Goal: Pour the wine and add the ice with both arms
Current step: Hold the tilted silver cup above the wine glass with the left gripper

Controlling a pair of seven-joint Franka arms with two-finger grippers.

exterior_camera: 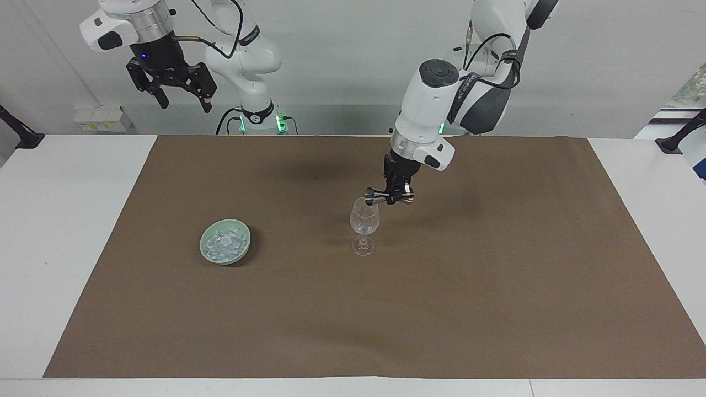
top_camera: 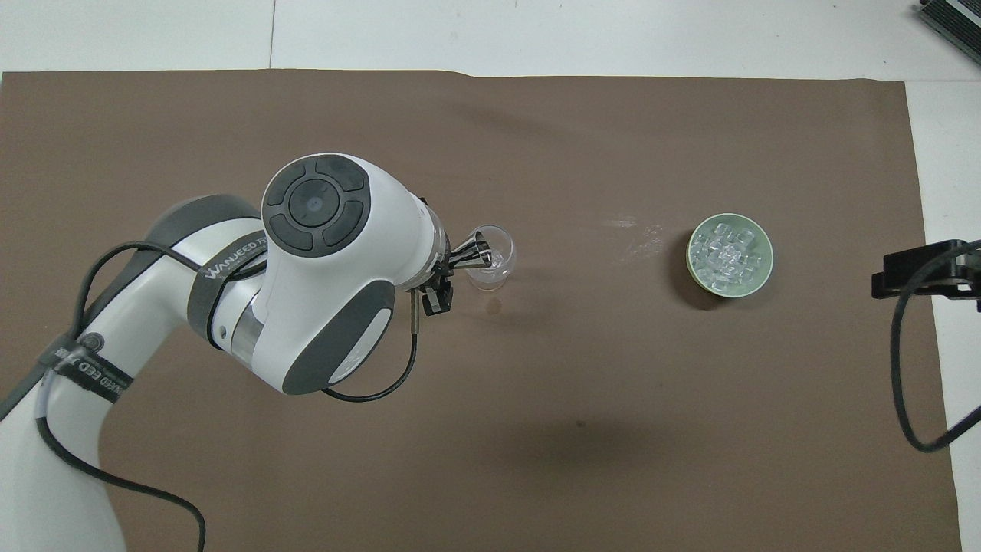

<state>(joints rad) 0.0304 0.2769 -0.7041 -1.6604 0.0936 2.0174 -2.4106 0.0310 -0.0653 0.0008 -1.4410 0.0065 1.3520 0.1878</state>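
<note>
Near the middle of the facing view, the left gripper pinches a small metal cup lying sideways, its mouth at the wine glass rim. The ice sits in the green bowl, lower left. The right gripper waits, spread open, upper left, and is the closer one to the ice.

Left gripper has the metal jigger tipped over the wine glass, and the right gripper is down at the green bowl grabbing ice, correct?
Not quite. The left gripper does hold the jigger tipped over the wine glass, but the right gripper waits high up, near its own base, jaws open and empty. The ice sits untouched in the green bowl, as the facing view shows.
</note>
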